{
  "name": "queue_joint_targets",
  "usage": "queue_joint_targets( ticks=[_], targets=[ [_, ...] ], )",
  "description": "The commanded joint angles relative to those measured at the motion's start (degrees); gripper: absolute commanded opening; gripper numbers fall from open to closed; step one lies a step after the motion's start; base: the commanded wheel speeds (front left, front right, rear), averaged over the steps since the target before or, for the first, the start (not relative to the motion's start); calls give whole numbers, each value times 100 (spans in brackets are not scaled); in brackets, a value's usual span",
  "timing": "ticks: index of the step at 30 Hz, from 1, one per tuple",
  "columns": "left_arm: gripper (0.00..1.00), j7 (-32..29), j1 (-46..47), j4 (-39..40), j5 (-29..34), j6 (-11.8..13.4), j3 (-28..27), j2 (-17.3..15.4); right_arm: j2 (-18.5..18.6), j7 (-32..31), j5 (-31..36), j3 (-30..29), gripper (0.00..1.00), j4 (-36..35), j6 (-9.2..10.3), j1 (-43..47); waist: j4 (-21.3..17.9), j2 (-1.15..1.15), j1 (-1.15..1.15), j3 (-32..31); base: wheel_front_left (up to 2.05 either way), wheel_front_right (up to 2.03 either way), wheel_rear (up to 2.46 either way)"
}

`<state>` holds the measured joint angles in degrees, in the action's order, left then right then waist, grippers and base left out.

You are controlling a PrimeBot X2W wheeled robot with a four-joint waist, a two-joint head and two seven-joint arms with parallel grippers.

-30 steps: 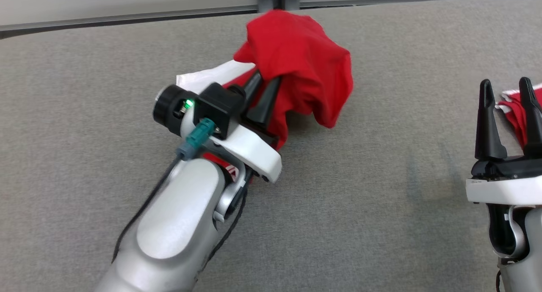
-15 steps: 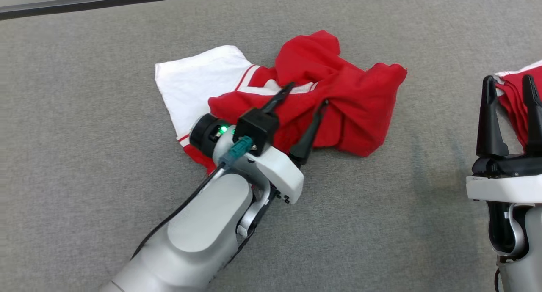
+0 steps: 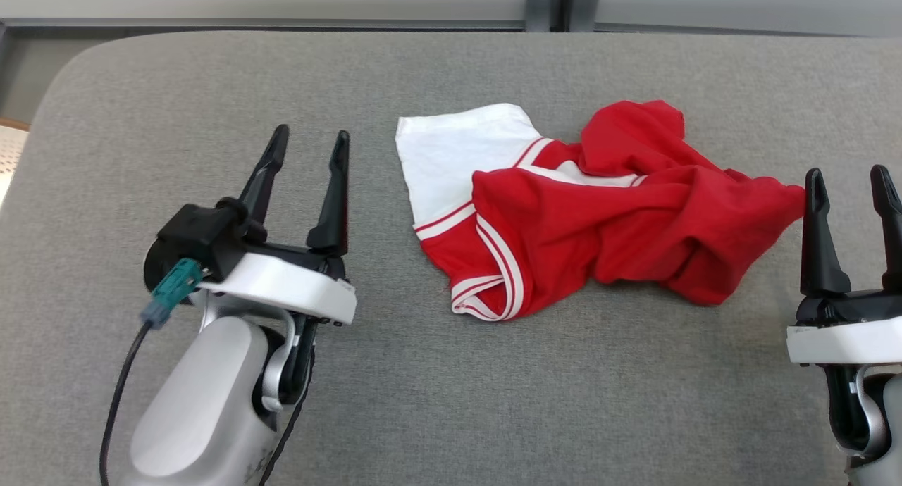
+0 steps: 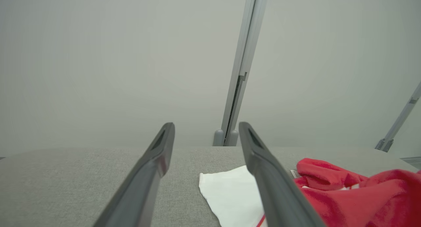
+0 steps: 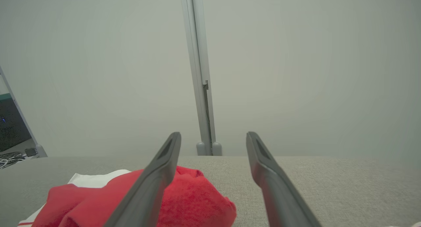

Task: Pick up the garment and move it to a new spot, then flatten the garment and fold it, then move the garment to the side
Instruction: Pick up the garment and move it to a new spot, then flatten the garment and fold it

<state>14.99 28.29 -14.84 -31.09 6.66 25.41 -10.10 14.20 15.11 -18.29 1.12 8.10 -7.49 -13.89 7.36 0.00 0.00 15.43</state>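
Left gripper: the left gripper (image 3: 311, 135) hovers over the near left part of the table (image 3: 493, 401). Its fingers are spread with nothing between them, pointing at the far edge.
Right gripper: the right gripper (image 3: 845, 172) is by the near right corner, spread just as wide and empty. The red end of the shirt lies just beside its inner finger; I cannot tell whether they touch.
Shirt: the shirt (image 3: 620, 218) lies crumpled in the middle of the table, between the two grippers and closer to the right one. One white sleeve (image 3: 451, 155) lies fairly flat on the left. The red body is bunched and twisted to the right, and the striped trim (image 3: 493, 289) curls at the near side.
Step in hand: the shirt rests on the table and nothing holds it, so the move to a new spot looks done. Flattening comes next.
Next move: each gripper probably needs an outer edge, a sleeve or the hem, to draw the cloth apart. The twist in the body may drag and bunch again.
Head view: it gives the shirt's whole outline and both grippers' spacing from it.
Left wrist view: low along the table, it adds what looks like a small pale tag (image 4: 293, 173) beside the red folds.
Right wrist view: it adds a dark screen (image 5: 11, 125) and cables (image 5: 10, 161) beyond the table's left end.
Far side: a grey post (image 4: 241, 72) stands against a plain wall (image 4: 98, 56) behind the far edge.
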Motion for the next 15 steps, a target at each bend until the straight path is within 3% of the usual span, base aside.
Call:
queue_joint_targets(
  ticks=[1,7,15],
  targets=[
    [100,24,-291,173,41,-88,-280,52,41,5,22,27,100,25,0,102,262,0,0,-240,0,0,0],
    [100,13,-1269,601,332,-476,-1118,468,-15,5,42,146,100,138,0,279,428,0,0,-405,0,0,0],
    [100,14,-1643,576,600,-826,-1403,695,-54,5,-46,307,100,110,0,200,493,0,0,-384,0,0,0]
  ],
)
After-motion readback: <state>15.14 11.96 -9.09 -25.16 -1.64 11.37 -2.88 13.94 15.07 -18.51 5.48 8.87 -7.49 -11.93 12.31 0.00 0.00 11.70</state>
